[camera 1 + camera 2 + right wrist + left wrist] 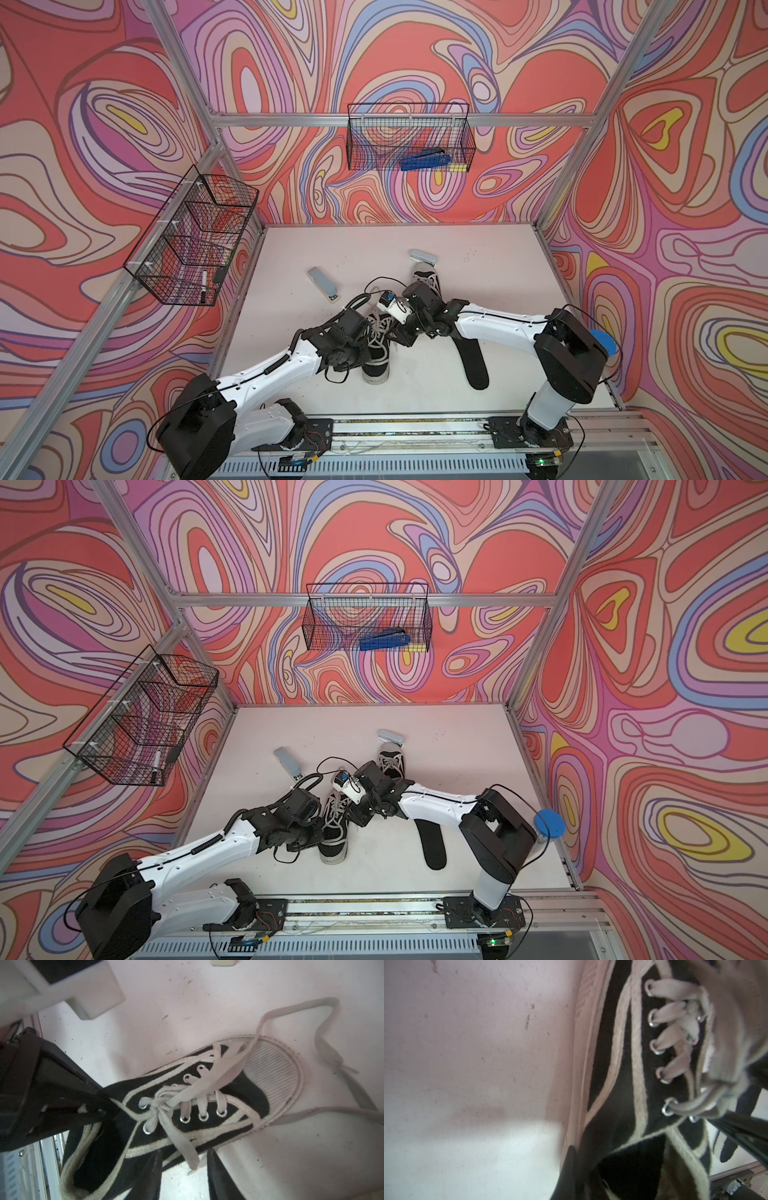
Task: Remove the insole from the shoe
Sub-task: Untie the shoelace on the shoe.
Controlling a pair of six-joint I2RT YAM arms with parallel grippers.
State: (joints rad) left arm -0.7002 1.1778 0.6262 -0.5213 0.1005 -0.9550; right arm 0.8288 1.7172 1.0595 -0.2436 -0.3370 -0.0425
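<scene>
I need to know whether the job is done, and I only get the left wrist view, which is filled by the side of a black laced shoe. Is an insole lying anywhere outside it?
Observer: Yes. In both top views a black insole lies flat on the table, apart from the shoe.
Operator: And where is the right pincer?
Observer: The right pincer hangs open by the shoe's side, gripping nothing.
</scene>
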